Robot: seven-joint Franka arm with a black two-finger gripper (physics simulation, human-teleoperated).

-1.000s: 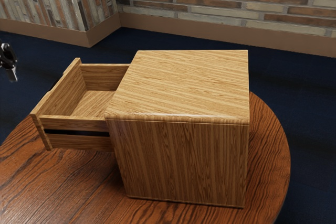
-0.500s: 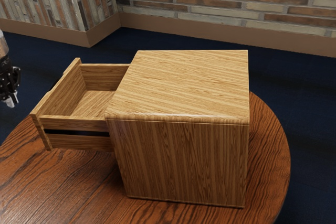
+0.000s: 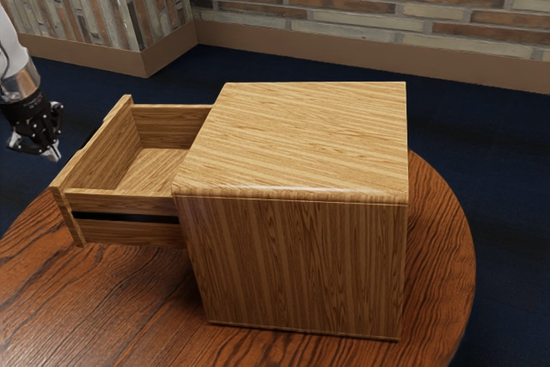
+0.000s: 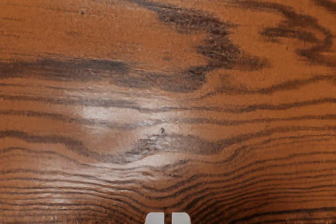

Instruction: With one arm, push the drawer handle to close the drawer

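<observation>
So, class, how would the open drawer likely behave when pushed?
The drawer looks stiff, given its straight wooden panels. It would probably slide rather than tip, since the cabinet holds its inner end. Its bare visible floor suggests modest weight.

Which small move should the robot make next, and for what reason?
I would ease the gripper toward the front panel of the drawer, lining up with its handle, before any push. The drawer stands well out of the cabinet, and the gripper seems to hang just outside that panel, with a gap still between them.
</observation>
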